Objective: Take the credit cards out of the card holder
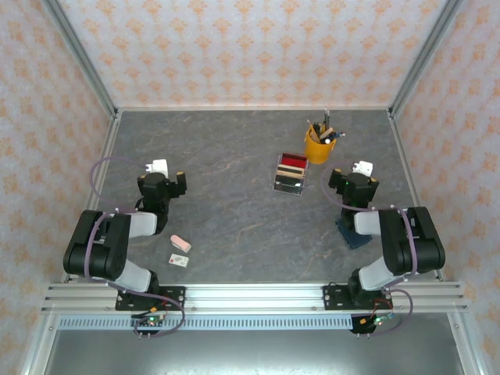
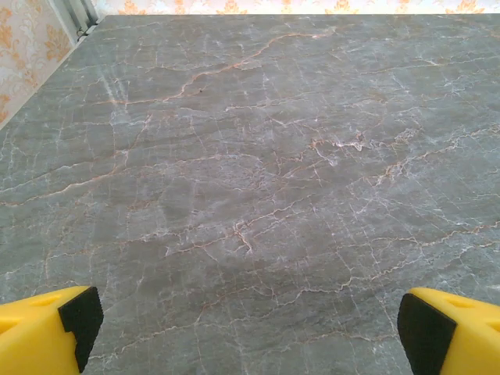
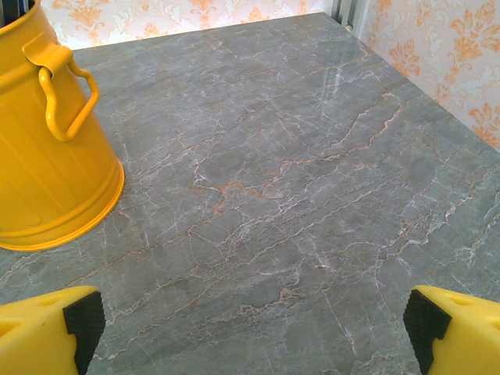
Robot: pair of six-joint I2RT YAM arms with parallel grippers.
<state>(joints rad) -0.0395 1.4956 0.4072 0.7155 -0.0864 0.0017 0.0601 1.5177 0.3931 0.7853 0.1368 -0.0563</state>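
Both pincers hang released, jaws wide. The card holder (image 1: 351, 233) lies on the tabletop (image 1: 234, 180) at lower right, partly under the right arm and below the right pincer (image 3: 250, 336). Its long axis looks tilted, probably. The left pincer (image 2: 248, 334) is well apart from it.

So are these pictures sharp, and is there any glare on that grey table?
Top view: even light, soft shadows, nothing blurred, the table matte. Left wrist view: a pale sheen streaks the marble toward the far left corner. Right wrist view: similar sheen near the far right corner; the close yellow bucket is cut off by the frame.
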